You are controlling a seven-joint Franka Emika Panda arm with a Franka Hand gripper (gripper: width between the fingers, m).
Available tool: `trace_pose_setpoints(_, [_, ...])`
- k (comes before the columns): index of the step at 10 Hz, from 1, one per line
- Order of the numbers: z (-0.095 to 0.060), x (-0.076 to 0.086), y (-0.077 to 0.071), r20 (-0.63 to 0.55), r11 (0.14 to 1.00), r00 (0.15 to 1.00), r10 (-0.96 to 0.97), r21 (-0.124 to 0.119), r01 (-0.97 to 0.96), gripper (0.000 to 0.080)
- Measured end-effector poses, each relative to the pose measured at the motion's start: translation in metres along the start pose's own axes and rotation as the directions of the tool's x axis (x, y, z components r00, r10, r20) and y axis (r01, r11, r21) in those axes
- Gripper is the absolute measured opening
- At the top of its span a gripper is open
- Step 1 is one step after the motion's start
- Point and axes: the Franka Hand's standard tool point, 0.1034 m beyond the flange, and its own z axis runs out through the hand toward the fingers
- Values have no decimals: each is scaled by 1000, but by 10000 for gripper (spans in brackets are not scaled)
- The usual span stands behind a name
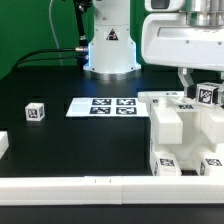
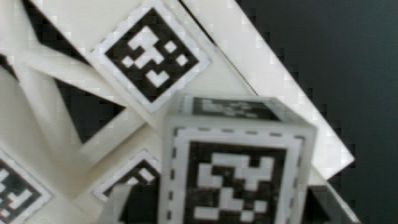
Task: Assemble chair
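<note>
The chair's white parts (image 1: 180,130) are clustered at the exterior view's right, several of them bearing black-and-white tags. My gripper (image 1: 195,88) hangs over the back of this cluster, its fingers down beside a tagged part (image 1: 207,96). In the wrist view a small white block (image 2: 228,160) with tags on its faces fills the space between the jaws of the gripper (image 2: 222,205), which is shut on it. Behind the block lies a white slatted piece (image 2: 125,60) with a large tag. A lone small tagged cube (image 1: 35,111) rests on the black table at the exterior view's left.
The marker board (image 1: 108,105) lies flat mid-table. A long white rail (image 1: 100,186) runs along the front edge. A white piece (image 1: 3,146) sits at the left edge. The robot base (image 1: 110,50) stands at the back with cables beside it.
</note>
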Motion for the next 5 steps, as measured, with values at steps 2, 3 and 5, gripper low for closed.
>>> trace_pose_setpoints(2, [2, 0, 4, 15, 969, 969, 247, -12, -247, 281])
trace_pose_setpoints(3, [2, -2, 7, 27, 895, 895, 446, -29, -445, 281])
trace_pose_setpoints(5, [3, -7, 8, 62, 734, 732, 679, -43, -677, 282])
